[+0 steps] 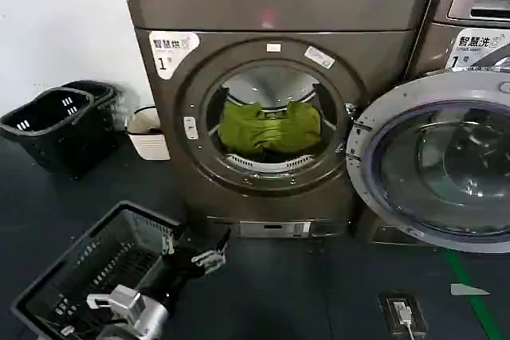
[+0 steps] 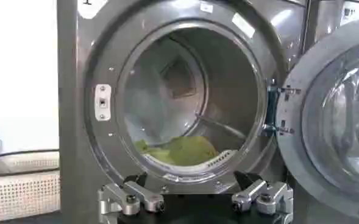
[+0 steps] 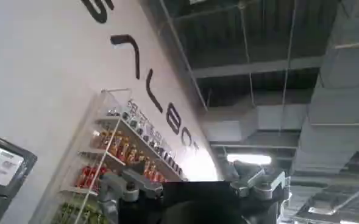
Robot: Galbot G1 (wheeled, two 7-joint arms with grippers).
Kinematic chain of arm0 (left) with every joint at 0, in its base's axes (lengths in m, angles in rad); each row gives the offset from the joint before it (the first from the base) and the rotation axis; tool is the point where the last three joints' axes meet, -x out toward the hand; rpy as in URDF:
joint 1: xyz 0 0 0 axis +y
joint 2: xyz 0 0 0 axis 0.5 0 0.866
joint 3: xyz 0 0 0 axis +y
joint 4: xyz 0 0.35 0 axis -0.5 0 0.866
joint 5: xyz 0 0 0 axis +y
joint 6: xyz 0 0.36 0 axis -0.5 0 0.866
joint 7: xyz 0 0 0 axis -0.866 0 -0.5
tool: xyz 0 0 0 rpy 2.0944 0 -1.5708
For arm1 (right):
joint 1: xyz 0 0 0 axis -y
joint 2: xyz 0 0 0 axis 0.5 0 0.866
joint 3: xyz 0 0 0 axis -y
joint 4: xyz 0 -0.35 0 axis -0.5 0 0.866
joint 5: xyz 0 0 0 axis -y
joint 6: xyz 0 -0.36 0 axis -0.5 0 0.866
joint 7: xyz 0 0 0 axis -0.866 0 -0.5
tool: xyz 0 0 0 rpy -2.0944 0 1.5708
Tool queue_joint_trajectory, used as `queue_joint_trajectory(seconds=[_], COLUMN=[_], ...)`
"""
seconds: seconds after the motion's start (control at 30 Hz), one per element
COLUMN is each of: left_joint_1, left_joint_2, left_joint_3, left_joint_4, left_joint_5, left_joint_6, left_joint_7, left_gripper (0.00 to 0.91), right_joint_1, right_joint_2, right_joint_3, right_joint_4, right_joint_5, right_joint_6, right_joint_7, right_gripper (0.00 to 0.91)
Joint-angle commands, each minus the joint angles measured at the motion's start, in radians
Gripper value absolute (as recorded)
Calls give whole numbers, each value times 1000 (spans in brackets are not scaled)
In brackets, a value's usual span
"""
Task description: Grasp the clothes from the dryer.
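Clothes (image 1: 269,130) lie inside dryer (image 1: 275,13), door (image 1: 446,169) swung aside; left gripper (image 2: 194,198) spread apart

Olive-green clothes (image 1: 269,129) — inside open dryer (image 1: 271,21)

Even indoor light, soft sheen on the dryer (image 1: 271,13) front, drum interior dimly lit, glare on the open glass door (image 1: 446,169), dark shadowed floor (image 1: 303,292), glowing ceiling lamp (image 3: 249,159), blurred shelf (image 3: 115,158)
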Motion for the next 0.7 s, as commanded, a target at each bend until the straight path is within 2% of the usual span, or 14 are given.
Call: queue_joint_trajectory(seconds=[0.03,0.27,0.7], left_joint_1=[-2,-3,19], left_joint_2=[-3,7,17], left_joint_3=[0,7,16], left_joint_4=[11,34,2], left_joint_5=[28,116,75], left_joint_6=[-20,-4,58], left_joint_7=[-24,-12,-19], left_gripper=[907,907,907], right_joint_1=[1,3,-2], right_joint_2=[1,2,-1], right_joint_3=[0,1,17], right_joint_4=[-3,-6,-21], right_joint_5=[14,9,-6], right_joint_6=[12,12,14], right_joint_7=[3,-2,-21], right_gripper=[907,907,907])
